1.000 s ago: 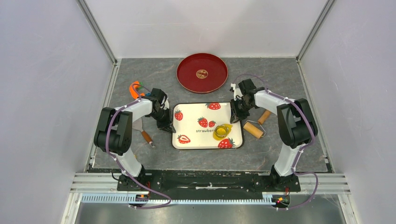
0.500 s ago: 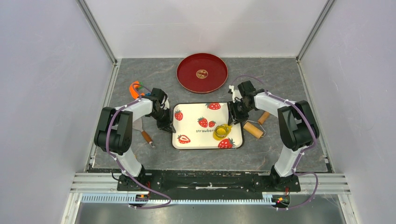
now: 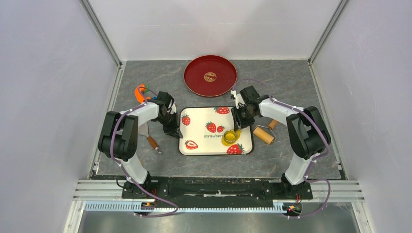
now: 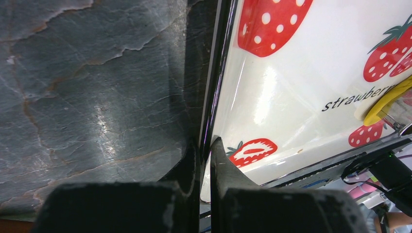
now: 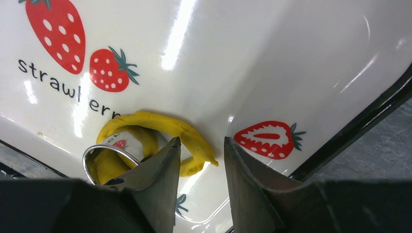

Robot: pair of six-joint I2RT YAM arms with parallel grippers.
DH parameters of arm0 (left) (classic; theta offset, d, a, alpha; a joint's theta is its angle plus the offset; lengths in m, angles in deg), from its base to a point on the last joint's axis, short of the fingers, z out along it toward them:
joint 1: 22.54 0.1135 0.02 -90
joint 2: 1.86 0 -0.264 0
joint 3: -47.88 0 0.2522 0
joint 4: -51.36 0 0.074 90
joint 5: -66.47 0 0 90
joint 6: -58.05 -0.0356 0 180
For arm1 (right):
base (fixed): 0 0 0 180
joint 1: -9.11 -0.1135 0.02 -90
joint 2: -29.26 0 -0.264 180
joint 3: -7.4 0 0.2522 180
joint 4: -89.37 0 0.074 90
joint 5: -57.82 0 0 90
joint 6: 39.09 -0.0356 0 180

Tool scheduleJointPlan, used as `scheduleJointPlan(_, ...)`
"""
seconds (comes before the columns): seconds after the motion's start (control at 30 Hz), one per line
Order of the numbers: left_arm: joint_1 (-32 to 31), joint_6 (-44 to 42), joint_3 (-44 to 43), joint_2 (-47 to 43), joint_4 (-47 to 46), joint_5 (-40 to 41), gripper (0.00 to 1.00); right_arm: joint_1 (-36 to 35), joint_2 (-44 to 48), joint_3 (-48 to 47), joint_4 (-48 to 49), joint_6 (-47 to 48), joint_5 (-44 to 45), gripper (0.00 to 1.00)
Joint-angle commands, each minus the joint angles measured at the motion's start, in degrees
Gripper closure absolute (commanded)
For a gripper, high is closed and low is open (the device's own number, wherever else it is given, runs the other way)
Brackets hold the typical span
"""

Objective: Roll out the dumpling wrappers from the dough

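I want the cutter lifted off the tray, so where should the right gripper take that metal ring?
Probably the metal ring by its top rim, from above, one finger inside, one outside: it sits open side up and the yellow dough scrap curls around it.

Overhead plus 2 tray (image 3: pixel 199 116) close-ups

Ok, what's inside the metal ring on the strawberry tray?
Yellow dough shows inside the metal ring; the right gripper's finger covers the rest.
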Motion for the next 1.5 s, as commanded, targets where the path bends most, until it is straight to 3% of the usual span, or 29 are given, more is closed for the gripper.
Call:
scheduleJointPlan(0.0,-1.5,-1.7,0.4,2.7,-1.6,4.4,0.98,-1.1,-5.5,5.0,-0.6,1.9,7.4,0.60)
scheduleJointPlan(0.5,-1.6,-1.7,0.4,2.7,-1.6,4.4,0.98,-3.0,-9.4,7.2,-2.3,1.2,9.2,0.73)
scheduleJointPlan(0.97,-1.6,-1.5,0.0,3.0,-1.5,4.7,0.98,-2.5,-5.0,10.9,-4.3,0.4,12.9,0.75)
scheduleJointPlan(1.47,-1.6,-2.0,-0.6,3.5,-0.8,4.4,0.98,0.9,1.3,9.4,-5.3,-0.2,10.2,0.55)
